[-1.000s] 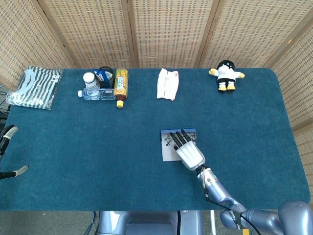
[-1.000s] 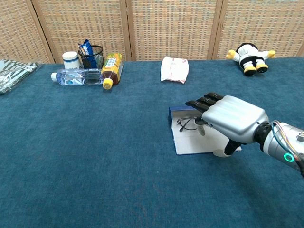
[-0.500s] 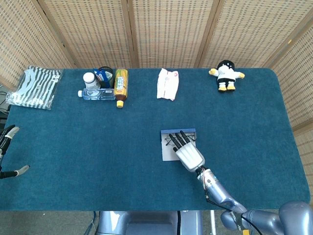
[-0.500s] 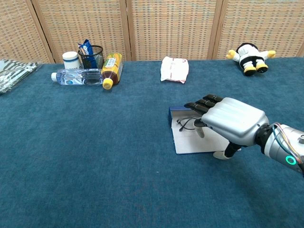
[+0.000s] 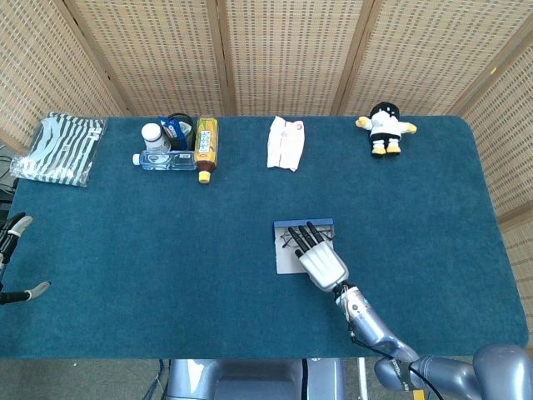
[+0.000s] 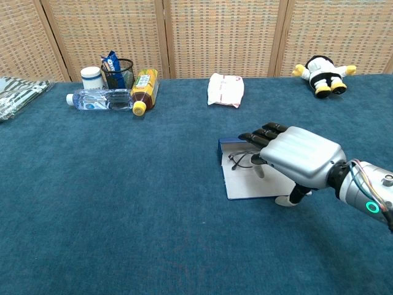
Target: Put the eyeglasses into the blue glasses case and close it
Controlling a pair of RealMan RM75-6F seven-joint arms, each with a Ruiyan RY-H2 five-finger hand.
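Observation:
The blue glasses case (image 5: 286,259) lies open at mid-table, its pale lining up and its blue far wall (image 6: 230,143) raised. The dark-framed eyeglasses (image 6: 239,161) lie inside it, partly hidden under my right hand. My right hand (image 5: 321,260) hovers flat over the case, its dark fingers (image 6: 263,133) stretched out over the glasses and its thumb low by the case's near right corner. Whether the fingers touch the glasses I cannot tell. It holds nothing. Of my left hand (image 5: 8,242), only spread fingertips show at the table's far left edge.
Along the back stand a striped cloth (image 5: 60,146), a lying water bottle (image 5: 166,160), a white jar (image 5: 151,133), a black mesh cup (image 6: 120,72), a lying tea bottle (image 5: 206,146), a white packet (image 5: 286,142) and a plush doll (image 5: 384,127).
My right hand has stayed in place over the case. The left hand has barely moved.

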